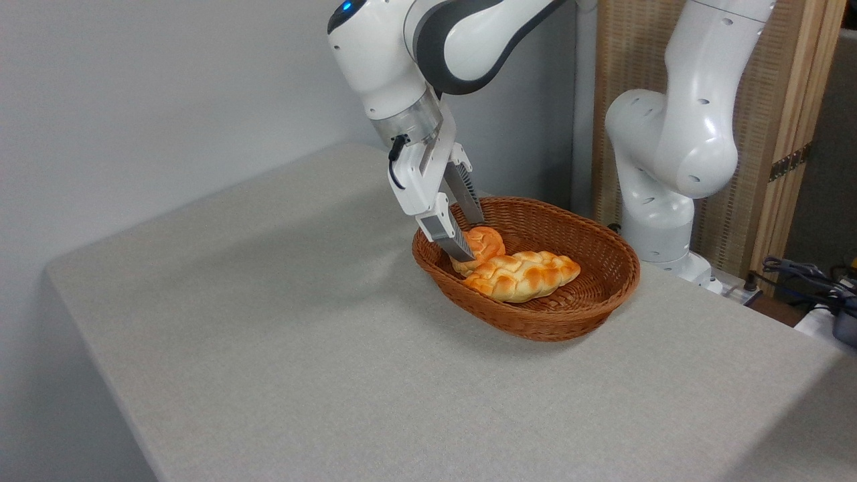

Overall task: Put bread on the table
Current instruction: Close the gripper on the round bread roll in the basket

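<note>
Item one, for your record: large flat rectangular table (281,348) with a light grey-beige cloth-textured top. Directly on it you have a single article, a brown woven wicker oval basket (576,314), standing near the table's far right edge.

Bread in the basket, table bare around it

The bread (483,244), 1 small round orange-golden bun with a knobbly top, lies inside a wicker basket (589,294) at its left end, touching a braided loaf (522,274) that partly covers its lower side. The table (281,321), flat with a light grey-beige cloth texture, carries the basket toward its right rear.
</note>
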`<move>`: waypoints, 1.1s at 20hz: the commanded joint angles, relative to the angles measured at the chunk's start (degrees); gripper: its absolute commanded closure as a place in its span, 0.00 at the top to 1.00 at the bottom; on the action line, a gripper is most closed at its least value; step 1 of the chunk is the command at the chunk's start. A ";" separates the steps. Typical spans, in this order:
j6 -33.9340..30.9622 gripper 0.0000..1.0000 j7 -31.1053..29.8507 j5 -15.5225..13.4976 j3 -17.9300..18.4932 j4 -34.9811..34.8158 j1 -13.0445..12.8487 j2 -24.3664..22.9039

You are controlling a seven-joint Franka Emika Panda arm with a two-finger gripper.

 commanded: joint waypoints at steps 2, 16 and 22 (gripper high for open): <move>1.66 1.00 2.36 2.67 0.59 -0.37 -0.73 1.39; 1.57 0.50 2.36 2.67 0.59 -0.20 -0.64 1.39; 1.57 0.50 2.36 2.67 0.59 -0.20 -0.64 1.39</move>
